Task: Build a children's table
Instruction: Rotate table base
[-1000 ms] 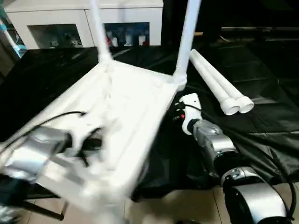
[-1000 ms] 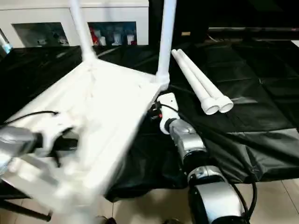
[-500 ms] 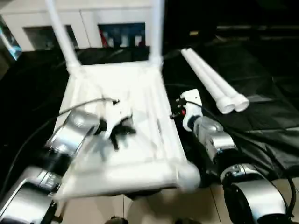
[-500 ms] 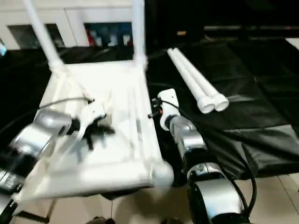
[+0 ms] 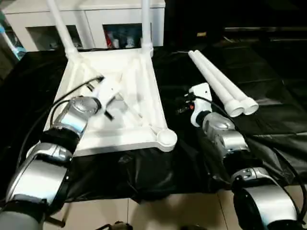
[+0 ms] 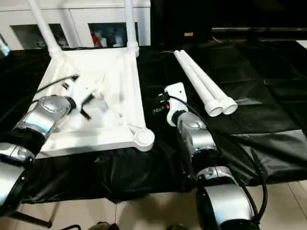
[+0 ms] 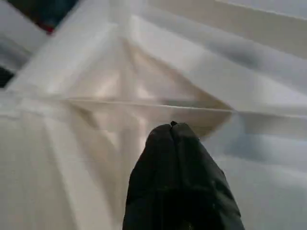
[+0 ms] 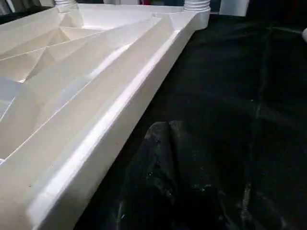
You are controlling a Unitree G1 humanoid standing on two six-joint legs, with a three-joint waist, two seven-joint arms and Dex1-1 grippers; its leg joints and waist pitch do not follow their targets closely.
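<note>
Beside the table's (image 5: 115,103) edge (likely clear), right end effector (image 8: 165,132) closed, empty.

Two fitted legs (image 5: 60,24) run off the top edge.

The square moulded plastic table top (image 5: 120,105) is plain white, its ribbed underside shading to cream and pale grey between the ribs. The two tubular legs (image 5: 60,26) standing in its far sockets are the same white, as are the two loose tubular legs (image 5: 220,86) lying to the right. The crinkled plastic sheet (image 5: 268,72) beneath everything is glossy black with pale highlights along its folds. The left gripper (image 7: 178,182) and the right gripper (image 8: 168,177) have matt black fingers; the forearms (image 5: 225,139) are brushed silver with black cables, and a small red spot shows at the right wrist. The glass-door cabinet (image 5: 86,19) at the far side is white, with red and blue items inside. The near floor (image 5: 168,213) is pale beige tile.
</note>
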